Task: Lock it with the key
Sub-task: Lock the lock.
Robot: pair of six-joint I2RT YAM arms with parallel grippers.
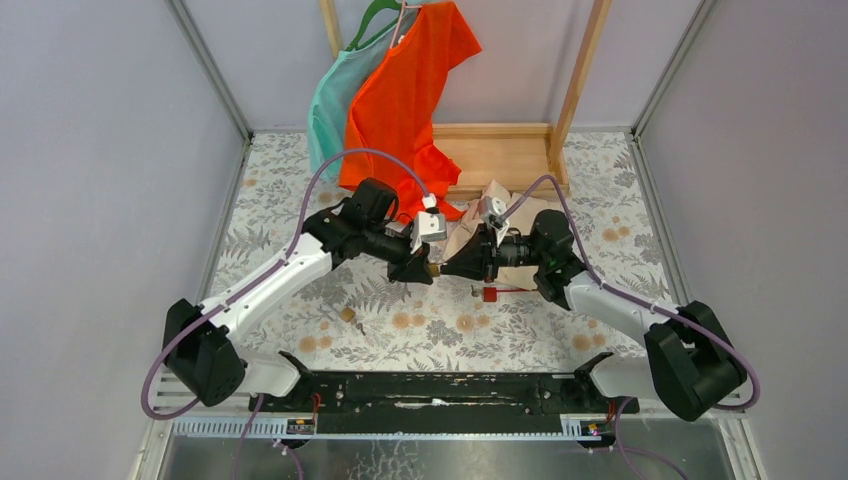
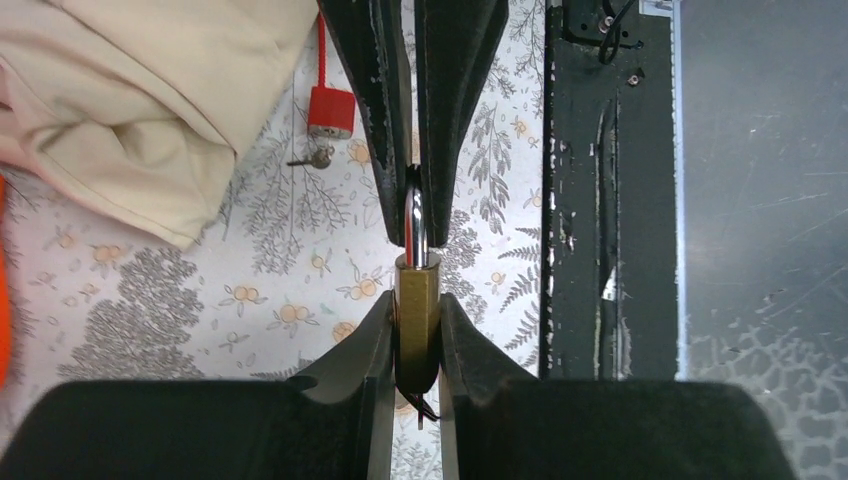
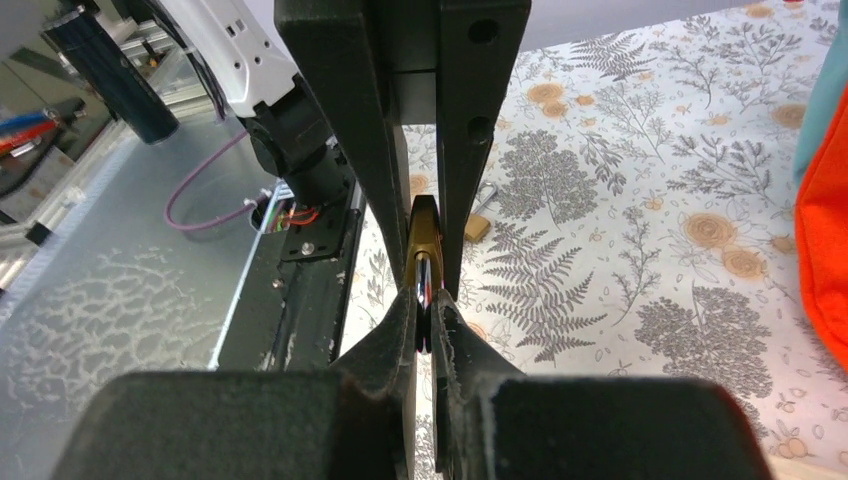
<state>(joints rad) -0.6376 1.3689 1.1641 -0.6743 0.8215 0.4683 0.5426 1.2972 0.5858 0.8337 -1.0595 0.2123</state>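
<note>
A brass padlock hangs in the air between both arms, above the flowered table. My left gripper is shut on its brass body. My right gripper comes from the opposite side and is shut on the silver shackle, which runs up between its fingers in the left wrist view. Something thin and dark sticks out under the brass body; I cannot tell what it is. A small key lies on the table beside a red padlock, apart from both grippers.
A beige cloth bag lies just behind the grippers. Orange and teal shirts hang on a wooden rack at the back. A small tan piece lies front left. The black base rail runs along the near edge.
</note>
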